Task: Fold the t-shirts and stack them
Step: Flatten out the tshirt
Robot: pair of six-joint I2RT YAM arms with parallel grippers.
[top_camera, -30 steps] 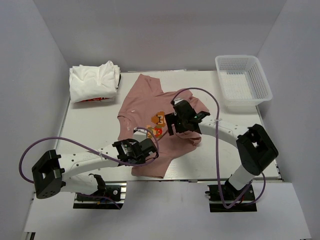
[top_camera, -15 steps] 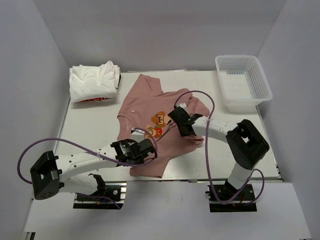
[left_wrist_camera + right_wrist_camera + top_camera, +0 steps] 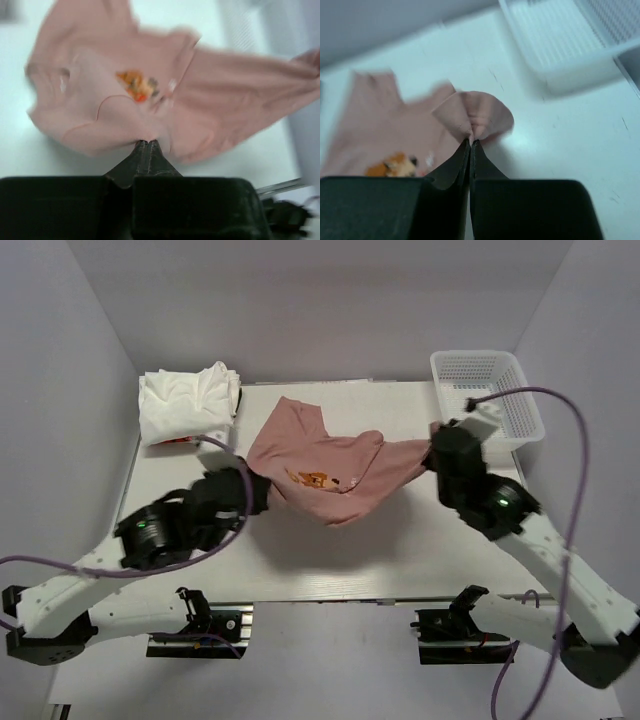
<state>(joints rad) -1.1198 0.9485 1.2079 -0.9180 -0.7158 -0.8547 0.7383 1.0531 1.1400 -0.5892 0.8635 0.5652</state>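
Note:
A dusty pink t-shirt with a small cartoon print hangs stretched above the table between both arms. My left gripper is shut on its left edge, and the wrist view shows the cloth pinched at the fingertips. My right gripper is shut on the shirt's right edge, a bunched fold caught in its tips. Folded white t-shirts, one showing red print, are stacked at the back left corner.
A white plastic mesh basket stands at the back right of the white table, close behind my right gripper. The basket also fills the upper right of the right wrist view. Grey walls enclose the table on three sides.
The right gripper closed on the shirt's right edge. Both arms then rose and spread apart, lifting the pink shirt off the table and stretching it between them.

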